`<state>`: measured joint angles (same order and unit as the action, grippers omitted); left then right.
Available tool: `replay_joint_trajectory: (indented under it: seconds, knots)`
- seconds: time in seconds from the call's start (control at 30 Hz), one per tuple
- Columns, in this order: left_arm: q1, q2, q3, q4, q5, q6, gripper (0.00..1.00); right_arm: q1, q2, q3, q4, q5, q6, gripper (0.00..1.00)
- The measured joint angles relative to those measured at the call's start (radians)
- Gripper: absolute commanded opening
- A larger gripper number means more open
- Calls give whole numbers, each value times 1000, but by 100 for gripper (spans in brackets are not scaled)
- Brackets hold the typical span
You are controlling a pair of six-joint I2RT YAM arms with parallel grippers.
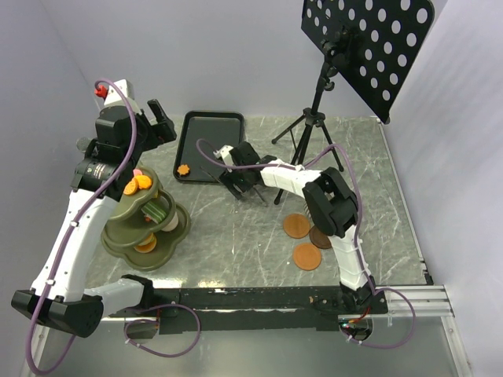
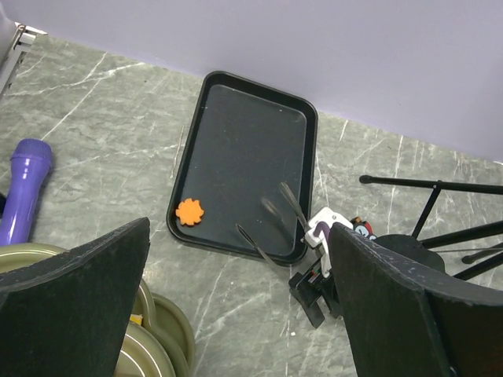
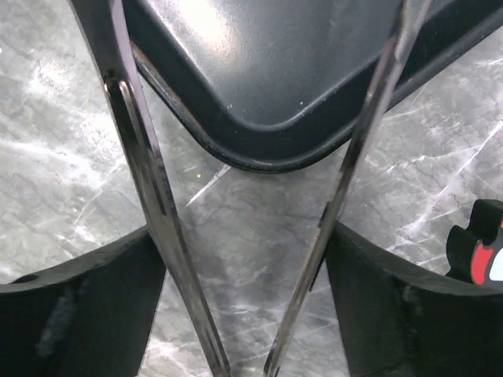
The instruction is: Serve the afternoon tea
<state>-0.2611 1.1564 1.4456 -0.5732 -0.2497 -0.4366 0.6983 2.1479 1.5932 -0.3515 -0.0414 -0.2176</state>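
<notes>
An orange flower-shaped pastry lies on the black tray, near its front left corner; it also shows in the left wrist view. More pastries, orange and green, sit on the green tiered stand. Three brown-orange saucers lie on the table at the right. What looks like a white cup is on the stand. My right gripper is open around the thin metal tongs, whose open tips reach over the tray's front edge. My left gripper is open and empty, high up to the left of the tray.
A tripod with a perforated black music desk stands at the back right. A purple cylinder lies left of the tray. The enclosure walls close in at the left and the back.
</notes>
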Motion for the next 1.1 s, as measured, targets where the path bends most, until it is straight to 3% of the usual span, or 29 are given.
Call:
replay_joint_trajectory:
  seconds: [0.2, 0.47, 0.83, 1.1]
  knots:
    - [6, 0, 0, 0, 0, -3, 100, -1, -8, 0, -3, 13, 0, 69]
    - [6, -1, 0, 1, -2, -3, 100, -1, -101, 22, -94, 8, -19, 64]
    - [9, -5, -6, 3, -2, -3, 100, -1, -53, 446, -310, -92, -87, 63]
    - [11, -19, -15, 3, -11, -3, 100, 24, 48, 534, -367, -122, -93, 62]
